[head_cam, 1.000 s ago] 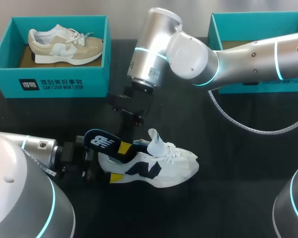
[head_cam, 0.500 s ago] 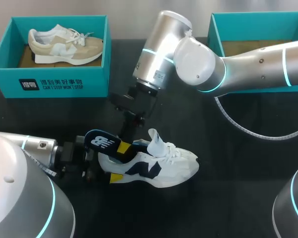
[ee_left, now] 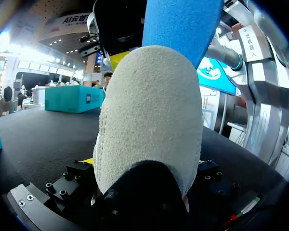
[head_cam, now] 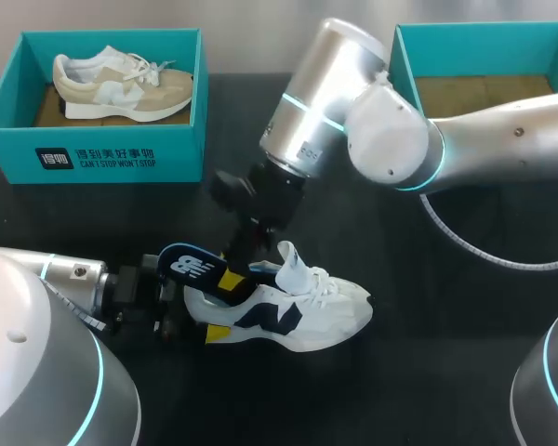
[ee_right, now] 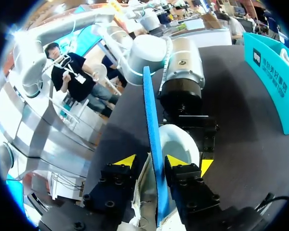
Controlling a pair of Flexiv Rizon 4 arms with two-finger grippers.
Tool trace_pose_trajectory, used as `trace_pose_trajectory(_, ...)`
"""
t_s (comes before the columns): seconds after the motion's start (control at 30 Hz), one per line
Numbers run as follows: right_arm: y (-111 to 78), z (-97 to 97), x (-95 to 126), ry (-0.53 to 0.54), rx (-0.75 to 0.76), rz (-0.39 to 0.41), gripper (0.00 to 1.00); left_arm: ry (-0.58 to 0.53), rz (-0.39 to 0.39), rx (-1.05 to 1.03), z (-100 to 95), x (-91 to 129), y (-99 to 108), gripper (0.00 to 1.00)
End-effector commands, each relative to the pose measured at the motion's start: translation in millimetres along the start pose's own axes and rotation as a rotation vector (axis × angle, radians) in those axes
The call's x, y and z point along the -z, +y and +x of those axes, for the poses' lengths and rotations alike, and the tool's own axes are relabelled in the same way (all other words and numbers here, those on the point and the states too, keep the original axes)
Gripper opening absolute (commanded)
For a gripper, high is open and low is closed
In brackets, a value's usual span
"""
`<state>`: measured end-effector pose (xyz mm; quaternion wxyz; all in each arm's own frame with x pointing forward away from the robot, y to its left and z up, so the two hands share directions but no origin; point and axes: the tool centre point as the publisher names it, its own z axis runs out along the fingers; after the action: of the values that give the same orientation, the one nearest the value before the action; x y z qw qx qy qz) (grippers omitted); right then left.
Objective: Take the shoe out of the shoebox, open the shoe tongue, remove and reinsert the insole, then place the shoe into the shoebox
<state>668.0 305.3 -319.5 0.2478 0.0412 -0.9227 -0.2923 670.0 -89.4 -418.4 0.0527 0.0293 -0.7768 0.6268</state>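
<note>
Left tool [ee_left: 143, 163]: clamped on the white sneaker's [head_cam: 307, 307] heel.
Right tool [ee_right: 151, 161]: part open around the blue insole [ee_right: 151, 110], which sticks out of the shoe.
Sneaker: on the black tabletop [head_cam: 446, 353].

Spotted white lettering on the front of the teal cardboard shoebox [head_cam: 181, 153], a white logo on the navy foam insole [head_cam: 191, 265], a dark letter on the white mesh sneaker [head_cam: 335, 311].

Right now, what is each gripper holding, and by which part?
Left gripper holds the white shoe by its heel. Right gripper holds nothing yet; its open fingers are on either side of the blue insole, where it sticks out of the shoe.
</note>
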Motion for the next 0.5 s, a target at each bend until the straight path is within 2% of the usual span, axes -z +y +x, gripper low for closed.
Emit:
trace_pose_trajectory(0.03, -0.1, 4.2, -3.4, -0.083, -0.015, 0.008, 0.34, -0.002, -0.001, 0.000, -2.4, -1.6, 4.4, 0.00)
trace_pose_trajectory(0.17, -0.4, 2.4, -4.2, -0.103, -0.024, 0.001, 0.32, -0.002, -0.001, 0.000, -2.4, -1.6, 4.4, 0.00)
trace_pose_trajectory(0.33, 1.1, 1.3, -4.7, -0.116, -0.023, -0.019, 0.24, -0.002, -0.001, 0.000, -2.4, -1.6, 4.4, 0.00)
trace_pose_trajectory(0.4, 2.2, 1.0, -4.3, -0.122, -0.022, -0.028, 0.13, -0.002, -0.001, 0.000, -2.4, -1.6, 4.4, 0.00)
trace_pose_trajectory(0.43, 2.6, 0.8, -4.0, -0.124, -0.022, -0.030, 0.02, -0.002, -0.001, 0.000, -2.4, -1.6, 4.4, 0.00)
trace_pose_trajectory(0.5, 3.3, 0.3, -3.6, -0.129, -0.022, -0.036, 0.00, -0.002, -0.001, 0.000, -2.4, -1.6, 4.4, 0.00)
